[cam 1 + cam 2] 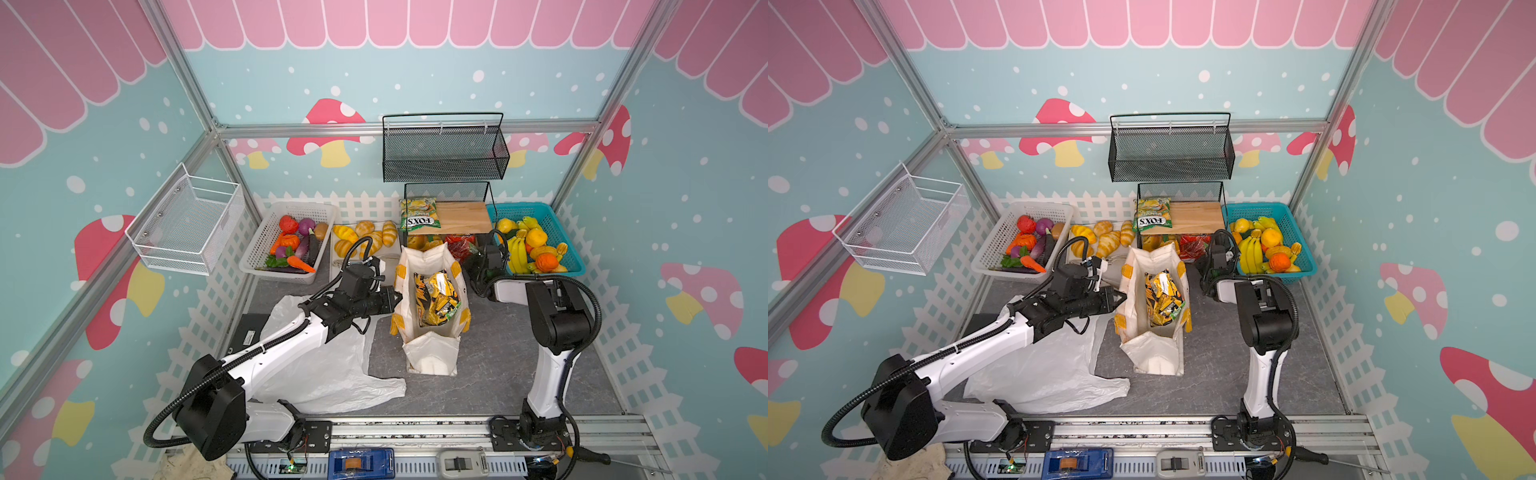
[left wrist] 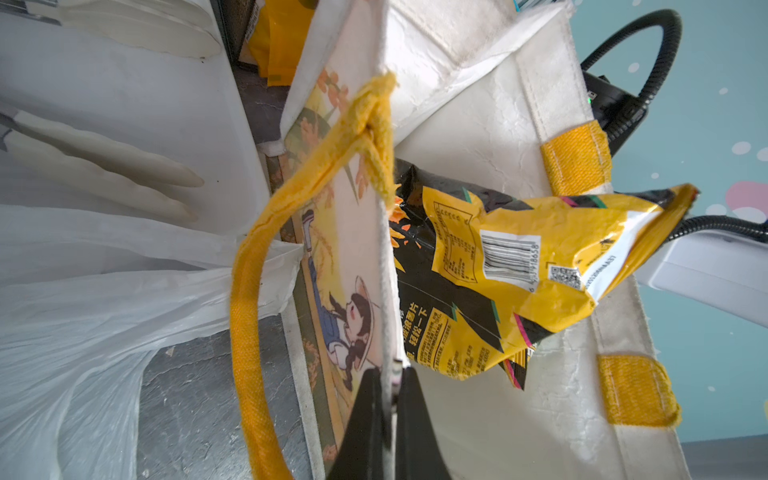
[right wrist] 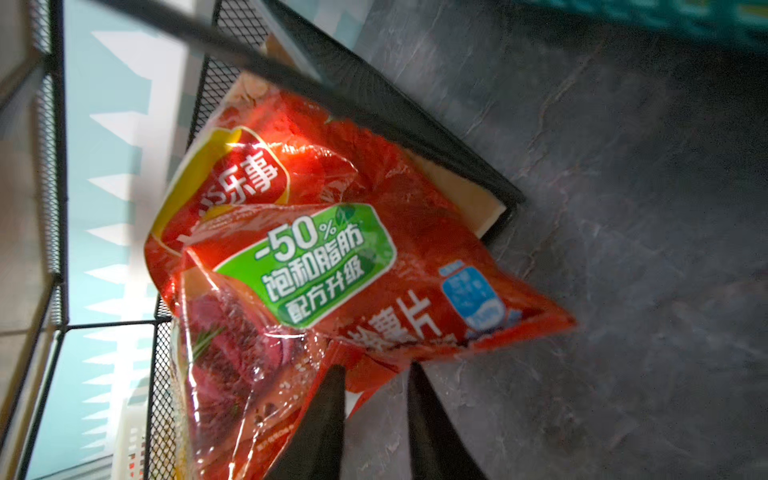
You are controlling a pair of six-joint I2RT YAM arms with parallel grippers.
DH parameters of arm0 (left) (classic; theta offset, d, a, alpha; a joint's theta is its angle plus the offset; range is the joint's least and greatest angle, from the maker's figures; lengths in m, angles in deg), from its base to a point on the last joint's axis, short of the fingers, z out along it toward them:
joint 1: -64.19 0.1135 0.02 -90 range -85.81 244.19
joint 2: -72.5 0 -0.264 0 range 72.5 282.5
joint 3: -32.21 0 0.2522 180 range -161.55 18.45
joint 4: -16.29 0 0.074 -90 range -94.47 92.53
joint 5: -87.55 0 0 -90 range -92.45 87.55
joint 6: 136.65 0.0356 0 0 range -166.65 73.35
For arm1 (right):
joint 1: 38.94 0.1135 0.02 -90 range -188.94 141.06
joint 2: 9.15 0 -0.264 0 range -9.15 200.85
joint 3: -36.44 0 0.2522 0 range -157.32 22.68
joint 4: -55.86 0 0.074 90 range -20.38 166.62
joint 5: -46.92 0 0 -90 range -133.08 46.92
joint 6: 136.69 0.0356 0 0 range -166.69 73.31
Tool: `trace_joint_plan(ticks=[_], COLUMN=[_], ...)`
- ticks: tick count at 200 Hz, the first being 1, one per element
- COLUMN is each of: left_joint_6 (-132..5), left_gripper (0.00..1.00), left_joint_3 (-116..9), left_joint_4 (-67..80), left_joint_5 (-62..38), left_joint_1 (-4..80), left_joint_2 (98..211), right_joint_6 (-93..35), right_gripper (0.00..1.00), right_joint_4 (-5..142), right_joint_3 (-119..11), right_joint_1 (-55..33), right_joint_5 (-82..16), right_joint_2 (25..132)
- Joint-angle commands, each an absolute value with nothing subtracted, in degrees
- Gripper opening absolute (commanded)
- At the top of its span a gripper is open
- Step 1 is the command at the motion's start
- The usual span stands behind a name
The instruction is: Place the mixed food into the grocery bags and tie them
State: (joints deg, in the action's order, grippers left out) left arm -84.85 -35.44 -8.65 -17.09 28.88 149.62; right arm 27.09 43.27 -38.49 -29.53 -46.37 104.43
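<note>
The red packet (image 3: 332, 257) — the item in hand — lies half out of the lower shelf of the rack (image 3: 415, 133), with one corner over the table (image 3: 623, 249). The right gripper (image 3: 374, 374) has its jaws narrowed about that near corner. A strip of table shows between foil and one finger, so whether the jaws have clamped the packet cannot be told.

In a top view the packet (image 1: 459, 246) sits just beyond the tote (image 1: 430, 357), which stands open at mid-table. The left gripper (image 2: 390, 370) is clenched on the tote's rim and holds that wall so the mouth gapes. The yellow packet (image 2: 519, 249) is inside the tote, and the carrier bag (image 1: 328, 374) lies flat under the left arm.

Judged step: seize the red packet and carry it to the tote. To do it well:
- Bite deep enough on the sealed edge that slick foil cannot slip.
- Draw the packet outward, clear of the rack's wire frame, before lifting.
- Cross the tote's rim and release low above the yellow packet — the left grip unmoved throughout.
</note>
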Motion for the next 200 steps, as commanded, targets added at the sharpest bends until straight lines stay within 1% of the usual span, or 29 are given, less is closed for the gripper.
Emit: trace_joint_plan(ticks=[1,10,22,44,81,100,109,126,133,135,140,156,170,200], left_joint_6=[-84.74,-84.67,-84.71,-84.53,-84.0,-84.0,-83.98,-84.07,-84.02,-84.06,-84.17,-84.27,-84.38,-84.61], left_gripper=[0.0,0.0,0.0,0.0,0.0,0.0,0.0,0.0,0.0,0.0,0.0,0.0,0.0,0.0], left_joint_3=[-35.33,-35.34,-35.42,-35.25,-35.25,-35.25,-35.25,-35.25,-35.25,-35.25,-35.25,-35.15,-35.17,-35.17], left_joint_4=[-8.63,-8.63,-8.63,-8.7,-8.8,-8.82,-8.68,-8.76,-8.72,-8.67,-8.64,-8.56,-8.45,-8.37], left_joint_5=[-17.91,-17.91,-17.92,-17.67,-17.3,-17.34,-17.38,-17.48,-17.57,-17.57,-17.56,-17.61,-17.66,-17.76], left_joint_1=[29.19,29.19,29.2,29.23,29.33,29.35,29.44,29.45,29.41,29.46,29.42,29.44,29.44,29.47], left_joint_2=[148.43,148.44,148.44,147.94,147.37,147.3,147.34,147.35,147.28,147.25,147.2,146.96,146.93,146.57], right_joint_6=[27.25,26.93,26.28,26.18,24.79,22.69,21.83,21.23,21.34,21.45,21.74,23.47,25.19,26.74], right_gripper=[0.16,0.11,0.05,0.0,0.0,0.0,0.1,0.42,0.52,0.56,0.61,0.71,0.77,0.84], right_joint_4=[38.46,36.63,33.51,28.15,24.18,27.12,28.9,33.06,34.6,35.13,36.34,37.99,38.29,39.01], right_joint_3=[-35.73,-34.49,-32.35,-28.16,-22.67,-22.1,-22.06,-23.12,-23.82,-24.15,-24.72,-26.04,-26.78,-29.68], right_joint_1=[-29.78,-29.74,-29.71,-29.83,-29.87,-29.89,-29.97,-30.5,-30.63,-30.62,-30.69,-30.72,-30.75,-30.74], right_joint_5=[-47.69,-47.66,-47.82,-48.0,-46.68,-46.59,-47.47,-47.6,-47.39,-47.32,-47.07,-45.62,-44.85,-44.48], right_joint_2=[100.43,100.11,96.99,93.8,89.05,87.22,86.88,87.58,88.19,88.46,89.12,91.33,93.48,97.36])
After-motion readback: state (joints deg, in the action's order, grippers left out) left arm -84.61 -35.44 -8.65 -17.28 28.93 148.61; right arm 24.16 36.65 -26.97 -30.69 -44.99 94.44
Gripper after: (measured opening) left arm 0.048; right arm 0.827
